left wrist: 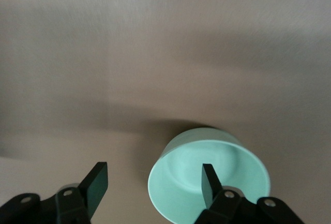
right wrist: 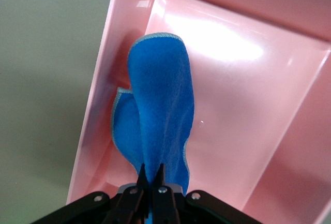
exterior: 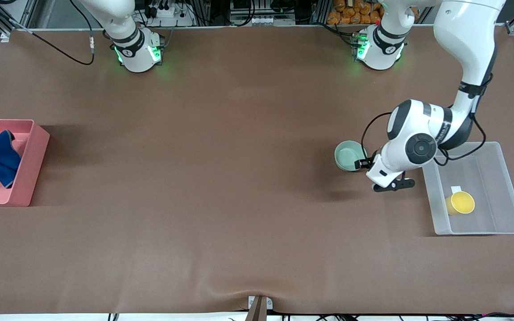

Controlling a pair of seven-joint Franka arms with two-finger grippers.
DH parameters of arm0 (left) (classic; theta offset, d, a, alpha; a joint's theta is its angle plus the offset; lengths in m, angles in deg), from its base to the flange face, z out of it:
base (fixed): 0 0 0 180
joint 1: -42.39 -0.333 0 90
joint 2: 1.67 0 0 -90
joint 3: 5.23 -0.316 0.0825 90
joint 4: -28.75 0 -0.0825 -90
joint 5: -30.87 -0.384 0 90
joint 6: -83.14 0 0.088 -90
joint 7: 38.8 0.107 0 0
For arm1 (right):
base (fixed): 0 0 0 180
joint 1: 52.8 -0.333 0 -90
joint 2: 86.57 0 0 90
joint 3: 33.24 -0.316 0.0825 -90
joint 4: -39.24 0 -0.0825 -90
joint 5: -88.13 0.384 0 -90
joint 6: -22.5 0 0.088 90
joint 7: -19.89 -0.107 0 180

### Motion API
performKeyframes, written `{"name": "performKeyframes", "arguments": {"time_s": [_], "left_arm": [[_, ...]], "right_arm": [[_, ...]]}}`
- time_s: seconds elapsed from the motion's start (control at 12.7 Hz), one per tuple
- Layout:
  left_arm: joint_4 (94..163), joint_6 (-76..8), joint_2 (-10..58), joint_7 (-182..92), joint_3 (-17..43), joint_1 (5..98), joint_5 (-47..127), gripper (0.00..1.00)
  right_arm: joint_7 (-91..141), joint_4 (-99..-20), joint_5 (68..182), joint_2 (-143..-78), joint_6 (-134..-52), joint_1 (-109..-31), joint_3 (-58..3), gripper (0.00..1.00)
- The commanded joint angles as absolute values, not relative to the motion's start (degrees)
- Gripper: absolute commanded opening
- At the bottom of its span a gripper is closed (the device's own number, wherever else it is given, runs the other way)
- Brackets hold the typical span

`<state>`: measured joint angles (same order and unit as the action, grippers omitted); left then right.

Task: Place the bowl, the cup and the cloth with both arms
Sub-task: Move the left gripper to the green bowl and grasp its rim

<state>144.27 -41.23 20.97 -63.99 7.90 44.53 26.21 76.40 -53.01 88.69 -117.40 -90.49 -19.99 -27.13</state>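
Now, starting at the right arm's end of the brown worktop (exterior: 221, 178): the right gripper (right wrist: 151, 178) hangs over the shallow pink plastic tray (exterior: 34, 160) with its jaws pinched fully shut on one end of the soft royal-blue cloth with the thin grey stitched edge (exterior: 3, 157). The cloth dangles down into the tray, and its lower folds seem to rest on the tray floor. To finish this placing well, the jaws should part only once the fabric hangs wholly inside the walls — one flap lies close to the tray's side wall in the right wrist view, so a small shift toward the tray's middle would help before letting go.

Toward the left arm's end sits the small round pale mint-green glossy bowl (exterior: 349, 155), upright on the worktop, beside the clear plastic bin (exterior: 509, 187). The left gripper (left wrist: 155, 182) is still above the bowl with its jaws wide apart and holding nothing: one finger is above the bowl's opening, the other out past its side, both still higher than the rim. A good pinch here likely needs the wall seated deep between the pads before closing, since the glaze looks slippery — then a straight lift.

Inside the clear bin the small bright yellow round cup (exterior: 461, 203) stands already, so the bowl wants setting down in the bin's bare part, clear of it.
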Motion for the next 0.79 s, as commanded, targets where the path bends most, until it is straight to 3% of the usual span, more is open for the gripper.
{"name": "performKeyframes", "arguments": {"time_s": [0.0, 0.24, 0.31, 0.39, 0.55, 0.71], "left_arm": [[150.7, -44.0, 17.6, -66.8, 8.1, 44.2, 24.8, 0.81], [155.1, -48.1, 17.1, -67.6, 9.1, 44.2, 24.8, 0.75], [157.3, -51.1, 17.0, -67.6, 9.1, 44.2, 24.7, 0.68], [157.8, -52.2, 17.1, -67.6, 9.1, 44.2, 24.6, 0.52], [157.4, -52.1, 17.1, -66.9, 9.1, 44.1, 24.6, 0.00], [155.8, -51.0, 16.9, -66.8, 9.2, 43.9, 24.6, 0.00]], "right_arm": [[77.9, -52.3, 89.9, -118.5, -90.7, -18.5, -28.2, 0.00], [78.0, -51.9, 90.0, -120.7, -92.4, -18.4, -28.2, 0.00], [77.9, -51.9, 90.1, -121.2, -92.5, -18.3, -28.2, 0.00], [78.0, -51.8, 90.2, -121.6, -92.5, -18.1, -28.3, 0.00], [78.0, -51.7, 90.3, -123.1, -94.1, -18.1, -28.2, 0.00], [78.0, -51.7, 90.3, -124.2, -94.6, -17.9, -28.2, 0.00]]}}
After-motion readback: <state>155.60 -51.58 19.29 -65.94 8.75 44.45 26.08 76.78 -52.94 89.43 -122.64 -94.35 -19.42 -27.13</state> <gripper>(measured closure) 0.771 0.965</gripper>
